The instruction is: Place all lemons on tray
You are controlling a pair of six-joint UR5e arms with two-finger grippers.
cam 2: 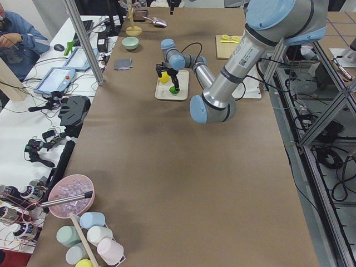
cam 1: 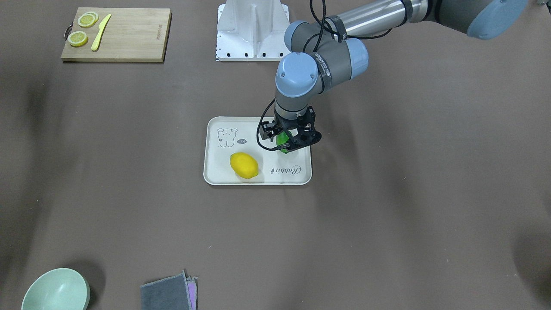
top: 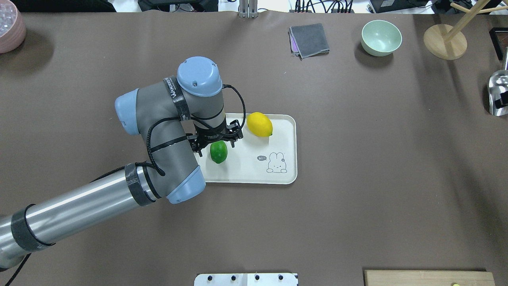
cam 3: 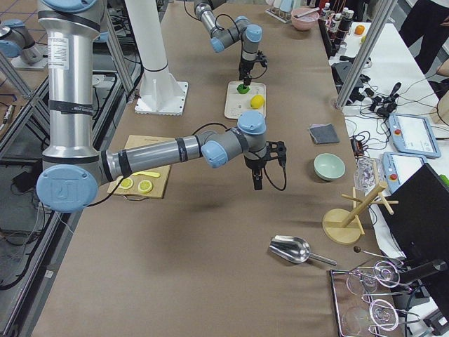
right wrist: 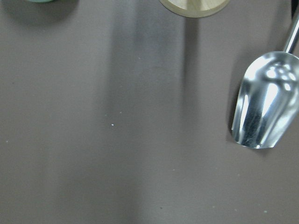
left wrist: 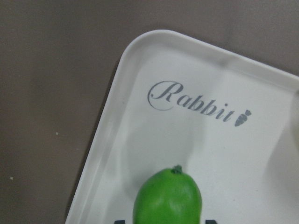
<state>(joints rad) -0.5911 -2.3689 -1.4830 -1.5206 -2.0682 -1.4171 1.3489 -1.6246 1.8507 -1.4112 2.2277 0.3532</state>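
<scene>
The off-white tray (top: 254,174) lies mid-table. The yellow lemon (top: 259,124) rests on it at the near edge in the front view (cam 1: 244,165). The green lemon (top: 218,153) lies on the tray by its left edge. My left gripper (top: 217,143) hangs straight over it, open, a finger on each side with small gaps, as the left wrist view shows around the green lemon (left wrist: 167,198). My right gripper (cam 3: 256,184) shows only in the right side view, low over bare table, and it is open.
A wooden cutting board (cam 1: 116,34) with lemon slices and a yellow knife sits near the robot's right. A green bowl (top: 381,37), a grey cloth (top: 309,39), a wooden stand (top: 444,41) and a metal scoop (right wrist: 264,107) lie far right.
</scene>
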